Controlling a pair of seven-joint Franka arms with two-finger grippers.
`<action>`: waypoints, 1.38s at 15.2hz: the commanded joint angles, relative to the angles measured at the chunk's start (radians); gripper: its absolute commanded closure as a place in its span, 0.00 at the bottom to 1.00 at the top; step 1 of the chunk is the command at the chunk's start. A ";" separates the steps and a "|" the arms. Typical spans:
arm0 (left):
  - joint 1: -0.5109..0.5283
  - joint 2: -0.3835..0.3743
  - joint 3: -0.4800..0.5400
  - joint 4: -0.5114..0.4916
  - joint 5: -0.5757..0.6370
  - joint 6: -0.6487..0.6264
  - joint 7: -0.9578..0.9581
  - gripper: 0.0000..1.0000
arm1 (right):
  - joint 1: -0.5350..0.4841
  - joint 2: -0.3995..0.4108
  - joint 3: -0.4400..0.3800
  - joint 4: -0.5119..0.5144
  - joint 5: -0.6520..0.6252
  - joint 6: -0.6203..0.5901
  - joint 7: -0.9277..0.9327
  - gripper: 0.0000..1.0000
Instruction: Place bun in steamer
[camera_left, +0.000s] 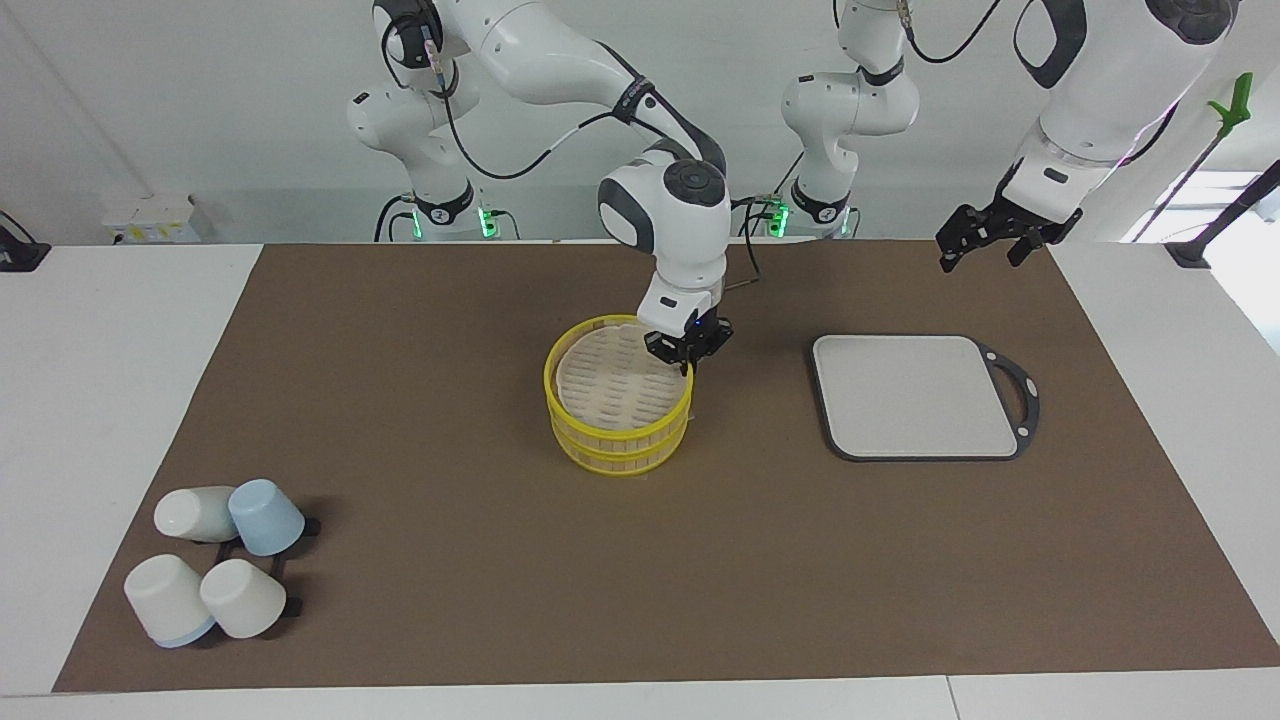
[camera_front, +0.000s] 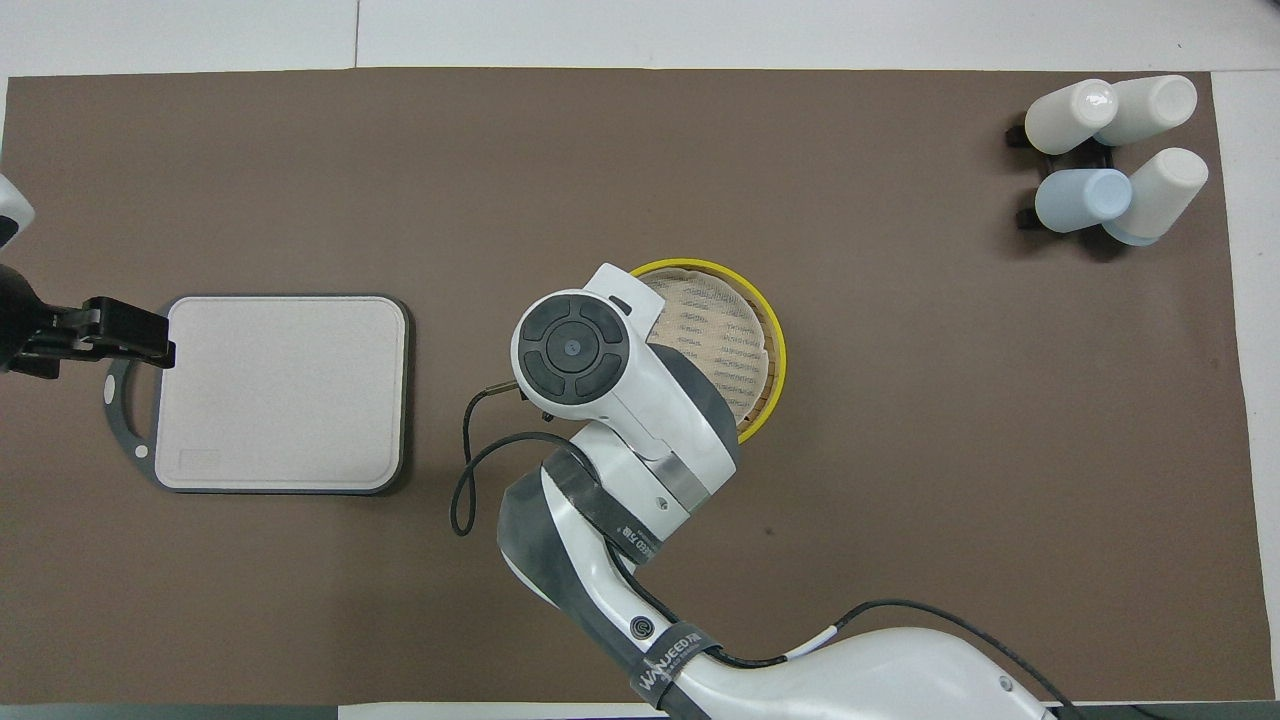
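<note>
Brown mat (camera_left: 640, 560) across nearly the whole of a white table (camera_left: 110, 400).

Right arm (camera_front: 600, 420), white, reaching in from its base to the middle of the mat, wrist bent straight down over the steamer. Hides part of the basket in the overhead view.

Left arm (camera_left: 1110, 90) raised at its own end of the table, waiting.

Grey rectangular board (camera_left: 915, 395) with a dark rim and a looped handle, flat on the mat toward the left arm's end, handle pointing to that end. Well apart from the steamer.

Round yellow-rimmed steamer (camera_left: 618, 432), two tiers, beige slatted surface showing inside the rim. Stands upright mid-mat, between the board and the cups.

Four cups (camera_left: 243, 598), three white and one pale blue, tipped on a black rack (camera_left: 290, 605) at the right arm's end, farther from the robots than the steamer.

Right gripper (camera_left: 688, 352) down at the steamer's rim, on the side toward the board. Nearly closed. Starting to open or not: cannot tell. Contact with the rim: cannot tell either.

Left gripper (camera_left: 982, 255) in the air over the board's handle, spread apart, holding nothing.

Bun: not made out in either view; possibly hidden by the right gripper or the wrist above it.
</note>
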 joint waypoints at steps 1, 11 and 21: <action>0.013 -0.001 0.001 0.018 -0.032 -0.010 0.019 0.00 | 0.000 -0.027 0.003 -0.025 0.020 0.011 0.007 0.00; 0.013 -0.010 0.002 0.003 -0.043 0.014 0.052 0.00 | -0.292 -0.337 -0.034 0.066 -0.013 -0.628 -0.102 0.00; 0.013 -0.010 0.002 0.000 -0.046 0.014 0.059 0.00 | -0.563 -0.487 -0.024 -0.036 -0.020 -0.599 -0.505 0.00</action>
